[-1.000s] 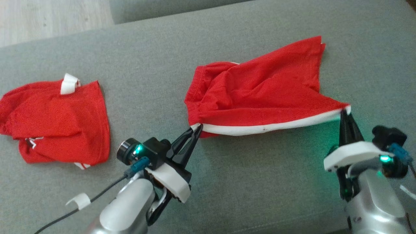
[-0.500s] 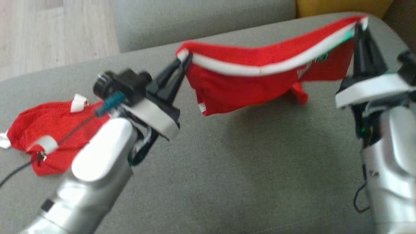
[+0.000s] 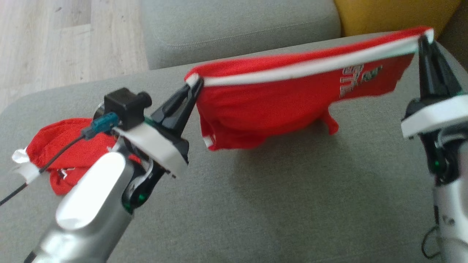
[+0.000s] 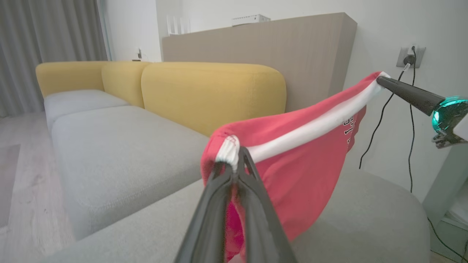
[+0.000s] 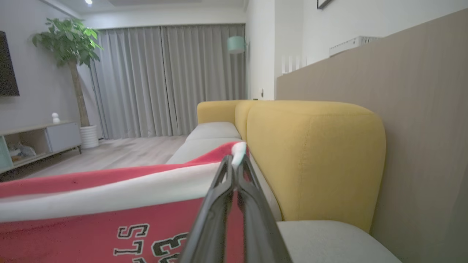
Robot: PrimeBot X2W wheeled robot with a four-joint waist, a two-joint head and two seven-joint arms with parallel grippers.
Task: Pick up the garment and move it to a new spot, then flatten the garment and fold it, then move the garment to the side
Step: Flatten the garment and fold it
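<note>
Both pairs of jaws pinch the ends of the white band (image 3: 303,69), holding the red garment (image 3: 278,106) taut above the sofa (image 3: 278,204), likely to carry it flat.

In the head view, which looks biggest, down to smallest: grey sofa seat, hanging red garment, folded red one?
1. grey sofa seat
2. hanging red garment
3. folded red garment, though the left arm hides part

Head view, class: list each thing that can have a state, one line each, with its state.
red garment: lifted, stretched between both grippers, body hanging.
left gripper: shut on red garment, one corner.
right gripper: shut on its other corner.
second garment: folded, lying on sofa.
</note>
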